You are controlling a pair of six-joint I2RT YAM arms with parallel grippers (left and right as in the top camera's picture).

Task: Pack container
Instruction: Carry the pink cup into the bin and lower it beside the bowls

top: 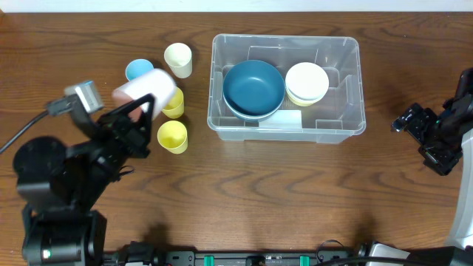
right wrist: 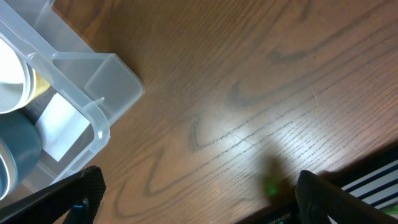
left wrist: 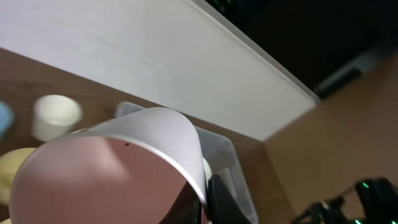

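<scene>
The container [top: 355,81] is a clear plastic bin at the table's middle back; a blue bowl [top: 253,87] and stacked pale bowls [top: 307,81] sit inside. My left gripper [top: 143,112] is shut on the rim of a pink cup [top: 144,89], which is tipped on its side above the cups left of the bin. The left wrist view shows the cup's pink inside [left wrist: 112,177] filling the lower left, one wall pinched at the left gripper [left wrist: 208,200], with the container [left wrist: 227,162] behind. My right gripper [top: 425,140] [right wrist: 202,199] stands open over bare wood, right of the container [right wrist: 93,81].
Loose cups stand left of the bin: a cream cup [top: 178,59], a light blue cup [top: 137,69], and two yellow cups [top: 172,136] [top: 174,105]. The cream cup [left wrist: 56,115] also shows in the left wrist view. A white label [top: 279,118] lies in the bin's front.
</scene>
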